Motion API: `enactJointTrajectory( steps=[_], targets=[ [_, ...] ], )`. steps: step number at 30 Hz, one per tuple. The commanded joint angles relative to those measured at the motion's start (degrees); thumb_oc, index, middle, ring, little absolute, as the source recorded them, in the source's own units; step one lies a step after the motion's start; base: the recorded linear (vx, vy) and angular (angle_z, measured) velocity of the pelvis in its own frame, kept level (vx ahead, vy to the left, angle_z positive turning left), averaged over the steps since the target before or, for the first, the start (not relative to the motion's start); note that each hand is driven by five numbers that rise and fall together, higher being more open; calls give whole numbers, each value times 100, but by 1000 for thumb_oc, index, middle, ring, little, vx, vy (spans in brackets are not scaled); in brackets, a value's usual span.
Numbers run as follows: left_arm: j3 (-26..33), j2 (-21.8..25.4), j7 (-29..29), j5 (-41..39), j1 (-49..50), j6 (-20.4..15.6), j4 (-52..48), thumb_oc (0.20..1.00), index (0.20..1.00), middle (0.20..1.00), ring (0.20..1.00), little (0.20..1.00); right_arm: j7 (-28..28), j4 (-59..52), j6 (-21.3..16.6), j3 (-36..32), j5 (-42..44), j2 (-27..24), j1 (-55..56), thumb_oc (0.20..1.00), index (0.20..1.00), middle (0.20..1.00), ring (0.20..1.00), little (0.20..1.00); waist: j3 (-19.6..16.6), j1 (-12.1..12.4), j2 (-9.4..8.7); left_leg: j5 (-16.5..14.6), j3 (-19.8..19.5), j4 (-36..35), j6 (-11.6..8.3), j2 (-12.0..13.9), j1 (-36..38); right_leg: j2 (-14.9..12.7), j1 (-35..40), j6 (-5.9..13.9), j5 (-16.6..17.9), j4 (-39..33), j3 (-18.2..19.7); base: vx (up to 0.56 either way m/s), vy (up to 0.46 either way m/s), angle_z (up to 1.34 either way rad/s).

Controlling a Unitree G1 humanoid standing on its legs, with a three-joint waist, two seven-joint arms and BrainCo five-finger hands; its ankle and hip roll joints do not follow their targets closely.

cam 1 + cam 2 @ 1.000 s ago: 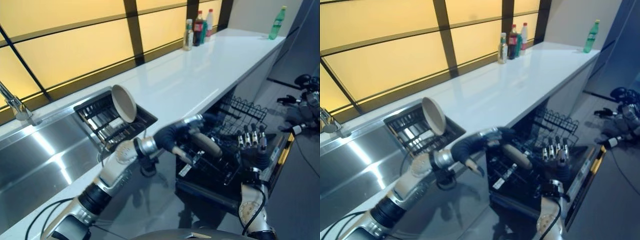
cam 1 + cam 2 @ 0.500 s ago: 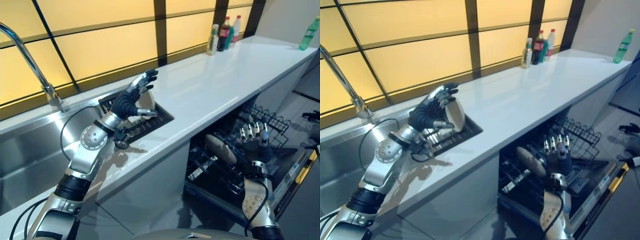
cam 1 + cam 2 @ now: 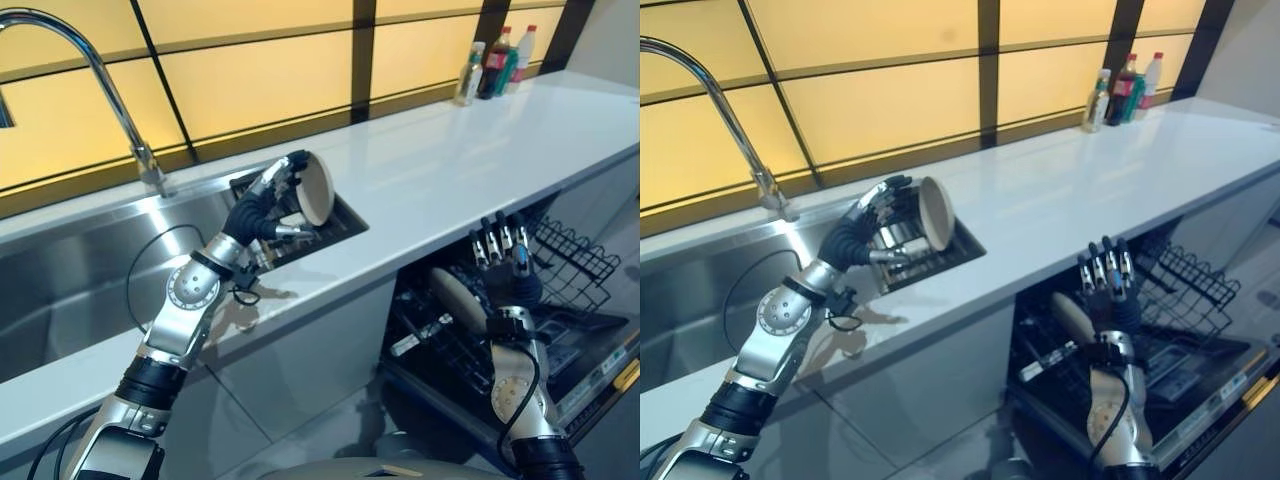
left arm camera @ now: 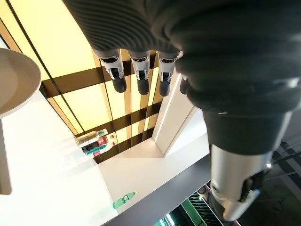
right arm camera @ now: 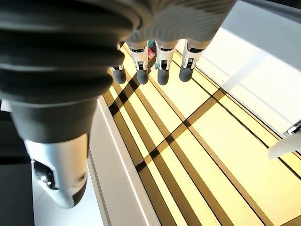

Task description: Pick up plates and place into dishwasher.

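Observation:
A beige plate (image 3: pixel 316 186) stands on edge in the black dish rack (image 3: pixel 345 218) set into the sink's corner. My left hand (image 3: pixel 258 208) is right beside that plate, on its left, fingers spread by its rim. In the left wrist view the fingers (image 4: pixel 141 70) are straight and the plate (image 4: pixel 14 80) lies off to their side, so nothing is held. Another beige plate (image 3: pixel 455 298) lies in the open dishwasher's rack (image 3: pixel 575 262). My right hand (image 3: pixel 502 270) is raised over the dishwasher, open, with its fingers (image 5: pixel 162 66) straight.
A tall curved faucet (image 3: pixel 100 80) rises behind the steel sink basin (image 3: pixel 70 280). The white counter (image 3: pixel 480 140) runs to the right, with bottles (image 3: pixel 495 65) at its far end. The dishwasher's door hangs open below the counter edge.
The camera has turned left. My left arm swung from the dishwasher, where it left a plate, up to the dish rack and now sits close against the standing plate. The right hand stays raised.

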Motion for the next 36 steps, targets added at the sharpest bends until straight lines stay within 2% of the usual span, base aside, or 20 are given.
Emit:
enactJointTrajectory(
  steps=[1,5,9,12,17,21,28,36],
  targets=[
    [411,229,66,130,-176,-267,-219,1000,1000,1000,1000,1000,53,-514,2,-139,-77,-298,-381,1000,1000,1000,1000,1000,-66,-92,68,-236,198,-475,196,16,382,131,-2,220,766,-935,79,182,-65,15],
    [414,663,540,984,-375,-336,55,1000,1000,1000,1000,1000,34,-489,120,-182,-277,-399,-222,1000,1000,1000,1000,1000,-124,-193,86,-204,273,-574,162,123,471,174,84,200,681,-966,7,205,-56,12],
    [524,1281,1028,1632,-479,-412,425,1000,1000,1000,1000,1000,275,-482,481,-408,16,-500,72,1000,1000,1000,1000,1000,-148,-319,107,-142,351,-664,133,207,508,202,102,183,640,-983,-16,195,-29,-3],
    [575,1709,1261,1583,-602,-582,816,1000,1000,1000,1000,1000,373,-486,605,-546,34,-607,274,1000,1000,1000,1000,1000,-131,-421,121,-97,427,-724,100,270,500,215,73,175,598,-968,-35,144,1,-7],
    [640,1678,1310,1504,-588,-621,752,1000,1000,1000,1000,1000,579,-400,720,-616,73,-651,360,1000,1000,1000,1000,1000,-25,-486,113,-87,623,-653,46,370,423,198,-38,167,502,-829,-167,76,6,0],
    [570,1353,1224,1482,-503,-711,453,1000,1000,1000,1000,1000,694,-472,653,-640,148,-595,595,1000,1000,1000,1000,1000,28,-615,93,-5,1116,-637,11,461,361,150,-105,196,477,-767,-414,66,16,29],
    [680,1070,1127,1331,-294,-861,-96,1000,1000,1000,1000,1000,815,-607,583,-462,291,-589,585,1000,1000,1000,1000,1000,284,-539,25,-39,991,-269,2,465,3,179,-416,188,400,-417,-410,22,4,22],
    [517,1304,1414,1429,-670,-842,-119,1000,1000,1000,1000,1000,774,-754,465,-308,332,-687,344,1000,1000,1000,1000,1000,667,-482,-2,164,842,-84,-77,536,-527,247,-819,140,395,-144,-370,-61,14,4]
  ],
)
